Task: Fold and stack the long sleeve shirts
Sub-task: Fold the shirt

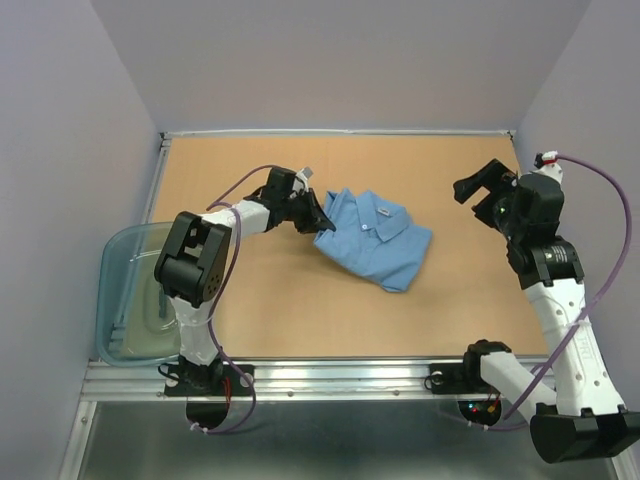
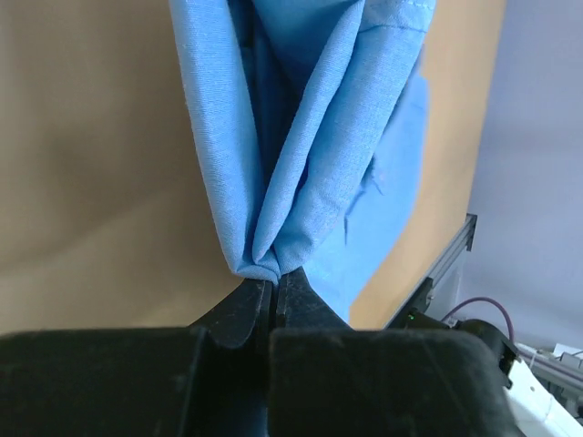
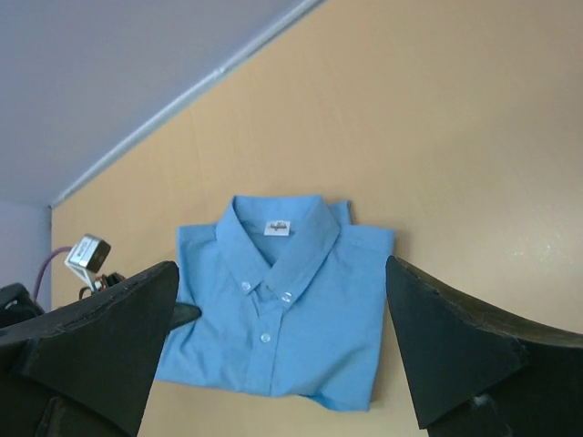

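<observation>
Finding the light blue shirt [image 1: 372, 238] lying folded near the middle of the counter [image 1: 300, 310], collar up, button front showing, sleeves tucked out of sight. Clamping the left tool [image 1: 318, 218] together on the bunched layers at the shirt's left edge, with the cloth pinched right at the fingertips [image 2: 244, 314]. Seeing the right tool [image 1: 487, 182] hanging well off to the right, jaws wide apart, nothing between them. Probably shifting or squaring the finished fold. Moving low, dragging along the counter rather than lifting, so as not to be peeling upper layers off lower ones. Checking for every layer caught in the pinch. Letting go only with the cloth lying flat. Steering away from the plastic tub [image 1: 125, 300] at the left.
</observation>
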